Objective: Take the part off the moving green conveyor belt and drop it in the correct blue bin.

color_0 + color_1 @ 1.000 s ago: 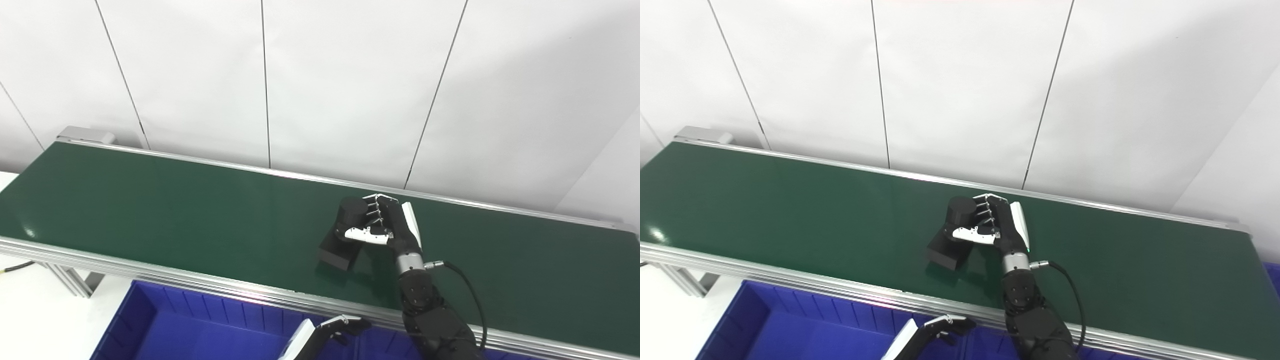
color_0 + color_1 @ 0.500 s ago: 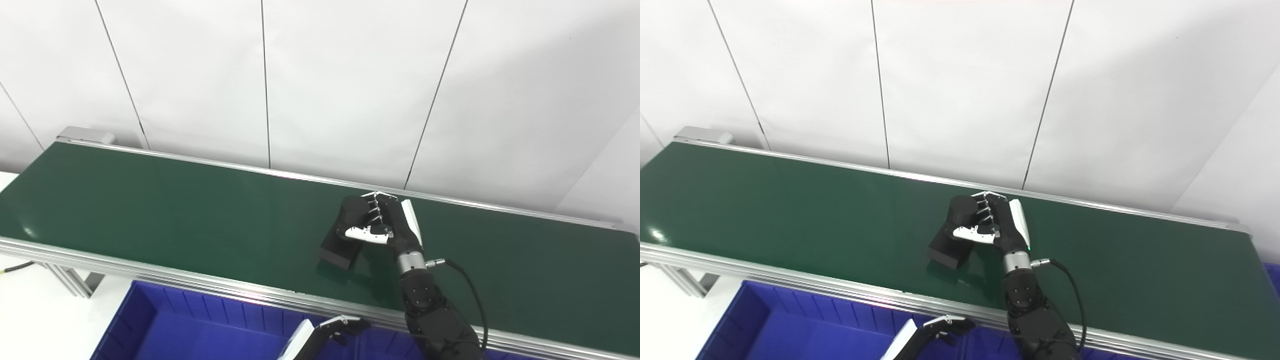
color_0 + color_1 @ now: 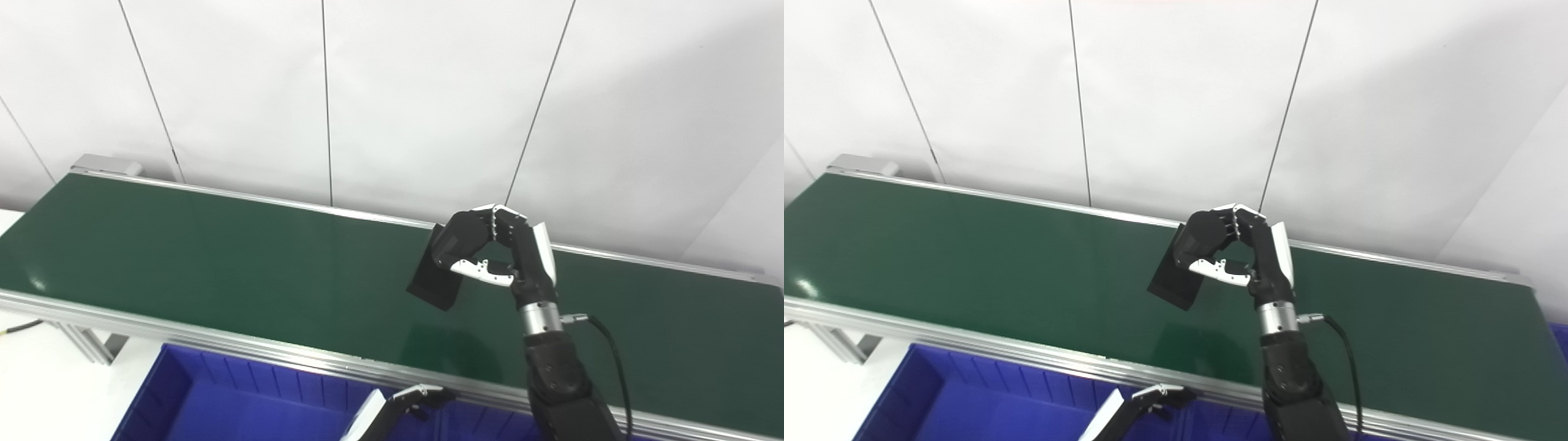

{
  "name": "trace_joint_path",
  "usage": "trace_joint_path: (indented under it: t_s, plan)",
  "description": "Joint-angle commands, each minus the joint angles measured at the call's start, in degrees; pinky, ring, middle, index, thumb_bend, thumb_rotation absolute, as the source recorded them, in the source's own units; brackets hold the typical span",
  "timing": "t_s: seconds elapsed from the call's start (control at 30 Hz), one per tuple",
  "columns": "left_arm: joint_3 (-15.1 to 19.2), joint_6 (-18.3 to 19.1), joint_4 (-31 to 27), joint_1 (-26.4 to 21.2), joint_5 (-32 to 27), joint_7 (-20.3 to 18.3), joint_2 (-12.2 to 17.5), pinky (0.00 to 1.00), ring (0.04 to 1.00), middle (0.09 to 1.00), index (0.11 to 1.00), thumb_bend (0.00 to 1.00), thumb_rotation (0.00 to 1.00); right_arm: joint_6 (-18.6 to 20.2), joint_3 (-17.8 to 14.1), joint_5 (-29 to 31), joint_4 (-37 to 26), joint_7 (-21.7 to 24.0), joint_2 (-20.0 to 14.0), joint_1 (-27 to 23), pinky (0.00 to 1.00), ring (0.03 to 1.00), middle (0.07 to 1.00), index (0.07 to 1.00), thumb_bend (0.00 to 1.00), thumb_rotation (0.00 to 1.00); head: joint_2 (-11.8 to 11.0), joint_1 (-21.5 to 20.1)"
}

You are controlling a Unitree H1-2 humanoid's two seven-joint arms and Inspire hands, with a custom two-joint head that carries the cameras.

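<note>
My right hand (image 3: 499, 254) is shut on a black block-shaped part (image 3: 438, 275), holding it in the air above the green conveyor belt (image 3: 214, 257). The part hangs tilted from the fingers and thumb, with its shadow on the belt below. In the right eye view the same right hand (image 3: 1240, 254) grips the part (image 3: 1176, 282). My left hand (image 3: 404, 404) shows only at the bottom edge, over the blue bin (image 3: 202, 398), with its fingers loosely curled and nothing in them.
The belt has aluminium rails along its near edge (image 3: 184, 334) and far edge. A divider wall splits the blue bin near the left hand. White wall panels stand behind the belt. A cable (image 3: 606, 343) runs from the right wrist.
The right hand has lifted the black part off the belt, rising and moving a little to the right. The left hand has stayed in place.
</note>
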Motion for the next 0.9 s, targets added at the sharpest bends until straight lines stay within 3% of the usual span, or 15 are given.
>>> trace_joint_path:
  t_s: [0.0,0.17,0.43,0.67,0.87]
  plan:
    - [0.55,-2.2,-1.13,-0.69,-0.29,-0.35,-0.36,0.65,0.741,0.775,0.742,0.87,0.14,1.95,-1.3,1.4,-6.87,1.82,-0.95,0.8,0.38,0.438,0.483,0.502,0.52,0.0,0.02,-0.14]
    - [1.01,-2.2,-1.58,-0.66,-0.55,-1.07,-0.11,0.66,0.745,0.777,0.746,0.87,0.15,4.42,-3.16,2.51,-15.17,4.2,-2.21,4.82,0.37,0.431,0.487,0.505,0.52,0.0,0.73,-1.96]
    - [2.7,-2.2,-5.15,0.38,-1.16,-2.53,1.17,0.67,0.751,0.779,0.75,0.86,0.15,8.83,-5.31,1.52,-26.38,6.85,-4.53,11.31,0.37,0.435,0.482,0.5,0.52,0.0,4.41,-8.99]
    - [4.67,-2.2,-7.7,1.27,-1.16,-3.29,1.48,0.67,0.741,0.758,0.727,0.87,0.1,8.17,-7.31,0.92,-30.14,8.36,-8.07,18.99,0.39,0.443,0.472,0.5,0.52,0.0,6.01,-10.55]
    - [7.21,-2.2,-10.22,2.04,-2.61,-6.7,1.91,0.67,0.739,0.756,0.724,0.87,0.11,7.85,-9.51,0.83,-31.85,8.26,-9.52,25.27,0.39,0.448,0.481,0.493,0.52,0.0,10.11,-14.89]
